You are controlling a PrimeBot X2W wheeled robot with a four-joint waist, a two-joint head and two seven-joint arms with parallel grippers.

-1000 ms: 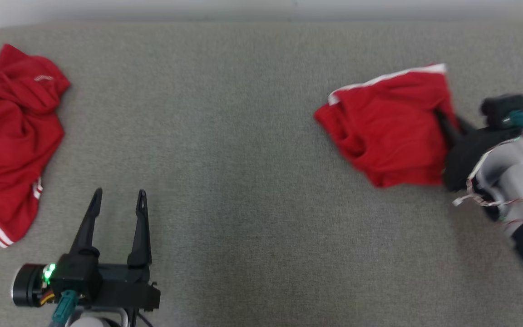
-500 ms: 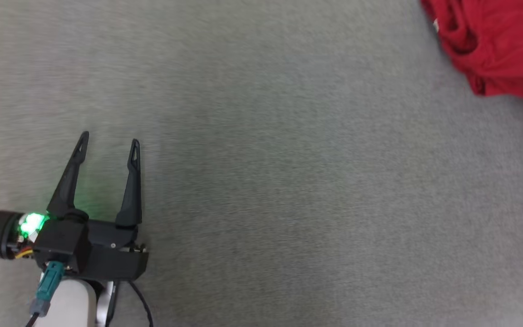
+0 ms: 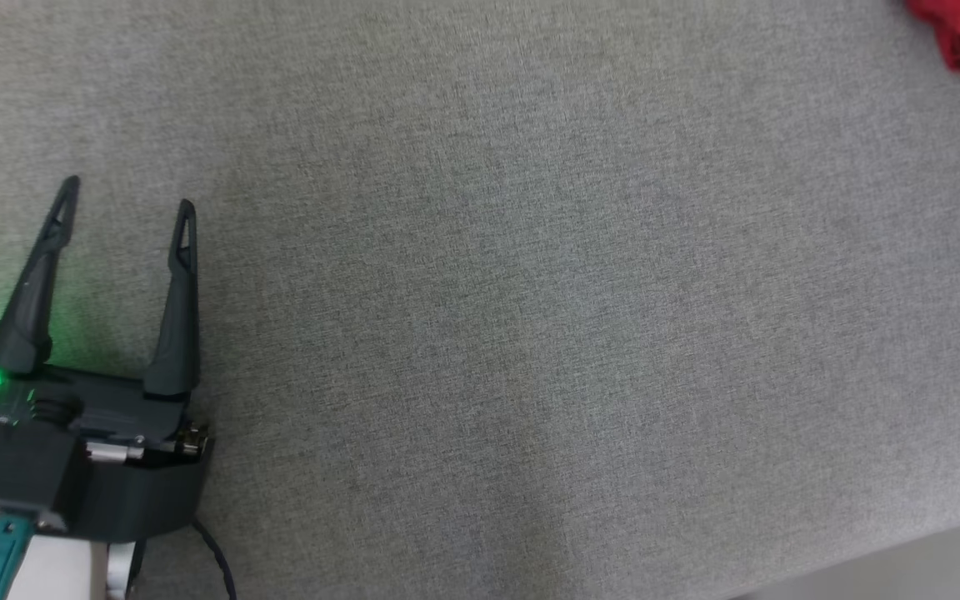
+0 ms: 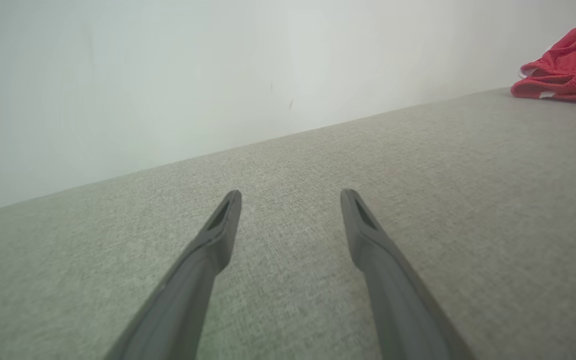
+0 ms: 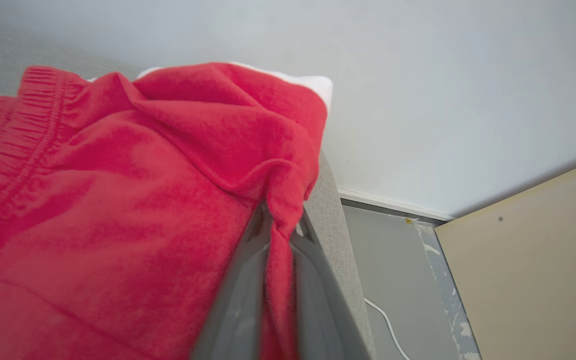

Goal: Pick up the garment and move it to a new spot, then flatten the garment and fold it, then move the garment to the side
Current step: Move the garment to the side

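A grey woven surface [image 3: 530,333] is spreading across the head view, and a pale wall [image 4: 168,75] is rising behind it in the left wrist view. In the right wrist view, a beige panel [image 5: 533,260] is occupying the 4 o'clock corner. A white cable [image 5: 383,315] is lying on the grey floor [image 5: 393,250] toward 5 o'clock, below a white baseboard [image 5: 393,202].

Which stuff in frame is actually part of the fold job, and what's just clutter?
Job: red fleece garment with white trim, pinched in the shut right hand; open, empty left hand; grey fabric work surface.
Lying about: thin white cable on the floor; beige flat panel.
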